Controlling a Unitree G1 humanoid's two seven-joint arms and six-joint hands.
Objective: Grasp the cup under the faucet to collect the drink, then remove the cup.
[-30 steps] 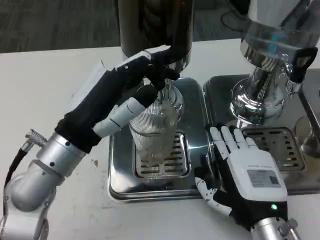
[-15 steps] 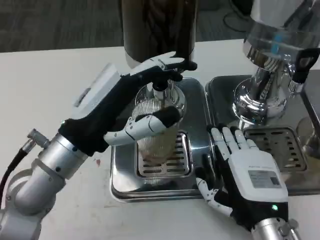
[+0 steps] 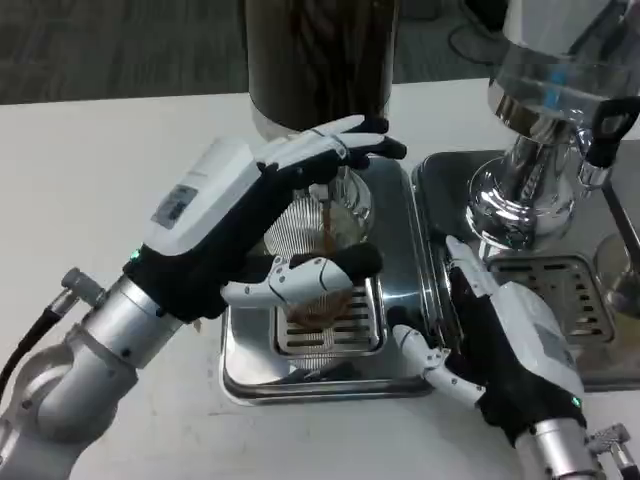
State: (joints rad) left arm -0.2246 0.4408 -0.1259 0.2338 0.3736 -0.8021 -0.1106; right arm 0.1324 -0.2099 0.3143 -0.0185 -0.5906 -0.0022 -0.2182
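A clear ribbed cup point(image 3: 318, 228) stands on the grille of the steel drip tray point(image 3: 392, 250), under the faucet of the dark dispenser point(image 3: 320, 50). A thin brown stream point(image 3: 327, 212) runs into the cup, and brown drink point(image 3: 320, 310) lies at its bottom. My left hand point(image 3: 225, 215) is at the faucet above the cup, not holding it. Its fingers point(image 3: 350, 140) reach over the rim by the faucet and its thumb point(image 3: 320, 275) crosses the cup's front. My right hand point(image 3: 520, 345) is moving, on its edge, beside the tray's right rim, holding nothing, with its thumb at the tray's front corner.
A second, shiny steel dispenser point(image 3: 530, 190) stands at the right on its own drip tray point(image 3: 545, 275), close behind my right hand. White table point(image 3: 100, 170) stretches to the left and along the front edge.
My left hand has rolled so its white back faces up, fingers now over the cup's rim. Brown drink has started flowing into the cup. My right hand has turned onto its edge.
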